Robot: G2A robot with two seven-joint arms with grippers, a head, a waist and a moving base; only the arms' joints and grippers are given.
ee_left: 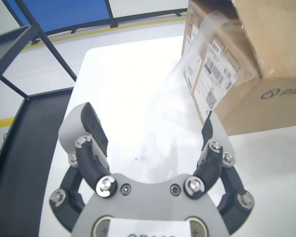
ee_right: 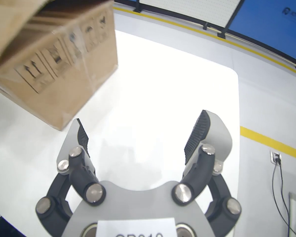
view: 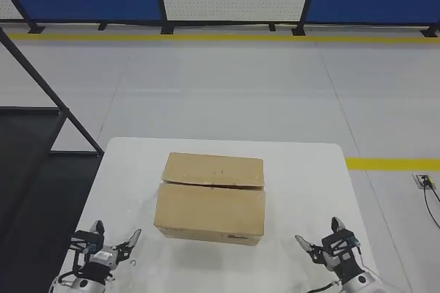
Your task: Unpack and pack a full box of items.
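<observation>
From above, the box (view: 211, 198) sits mid-counter (view: 308, 168), top flaps folded down and meeting along a slightly uneven seam. The left hand (view: 116, 236) hovers at the near left corner, fingers spread, holding nothing. The right hand (view: 320, 236) is at the near right corner, also spread and empty. Both are well apart from the box.

Left wrist view: the left hand (ee_left: 148, 117) gapes wide over bare counter. The box (ee_left: 273, 50) stands farther off to the right, with a printed label (ee_left: 212, 75) on its end and clear tape (ee_left: 199, 43) trailing loosely down that end.

Right wrist view: the right hand (ee_right: 141, 119) is spread wide, nothing between its fingers. The box (ee_right: 54, 57) lies farther off to the left.
</observation>
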